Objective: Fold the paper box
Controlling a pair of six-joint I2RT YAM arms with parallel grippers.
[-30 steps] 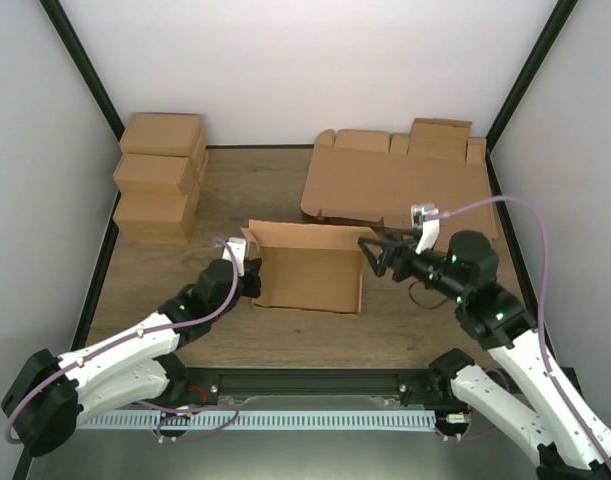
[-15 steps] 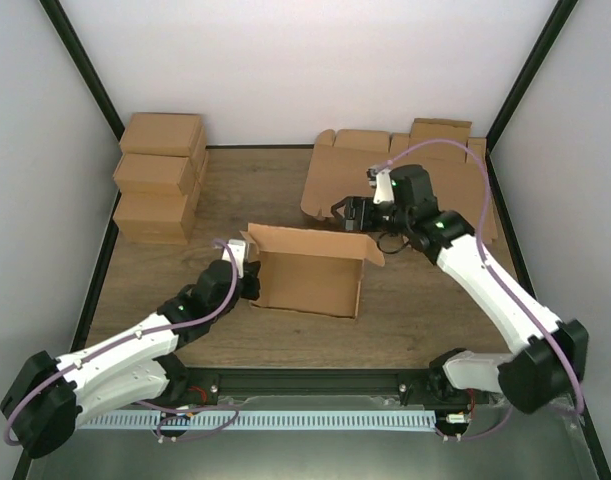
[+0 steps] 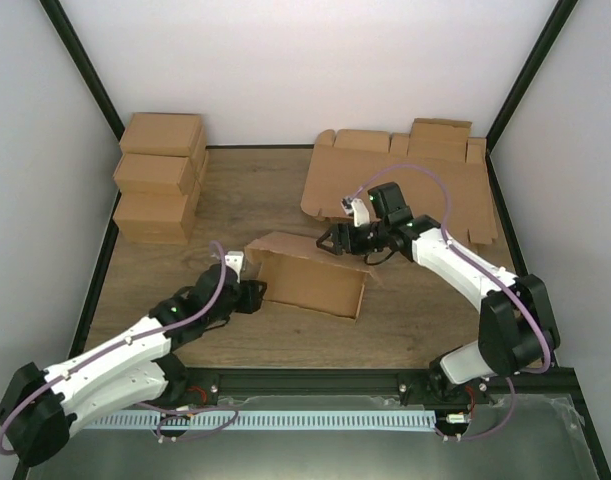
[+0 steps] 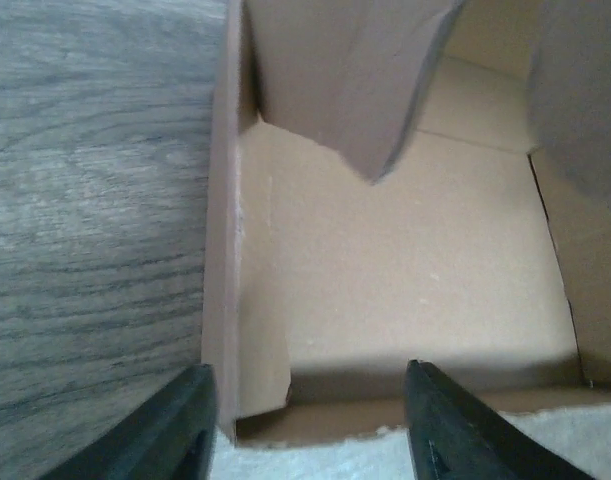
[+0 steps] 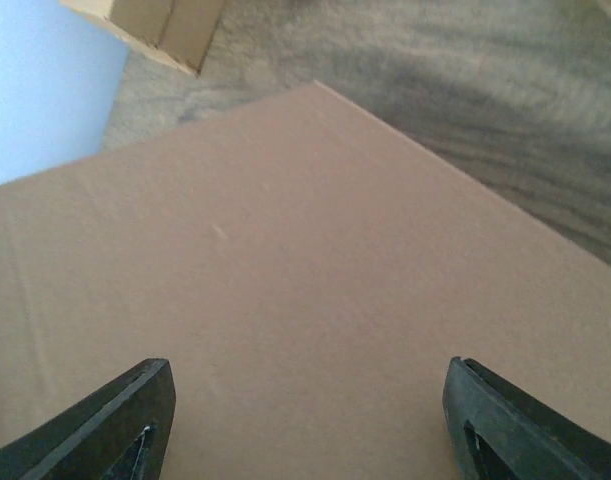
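The paper box (image 3: 315,285) stands half-formed at mid-table, its back panel tilted forward over the cavity. My left gripper (image 3: 257,293) is open at the box's left end. In the left wrist view its fingers (image 4: 175,435) straddle the left wall's corner (image 4: 223,300), not pressing it, with the box's inside (image 4: 405,270) ahead and a flap (image 4: 355,80) hanging in from above. My right gripper (image 3: 330,243) reaches in from the right, open, over the tilted panel. The right wrist view shows plain brown panel (image 5: 305,250) filling the span between its spread fingers (image 5: 115,430).
A thick sheaf of flat cardboard blanks (image 3: 395,185) lies at the back right, just behind the right arm. Several closed brown boxes (image 3: 160,185) are stacked at the back left. Black frame posts and white walls bound the wooden table (image 3: 245,190).
My left gripper has opened and let go of the box's left wall. The right arm moved a little left and down, and the back panel has tipped forward and lower.
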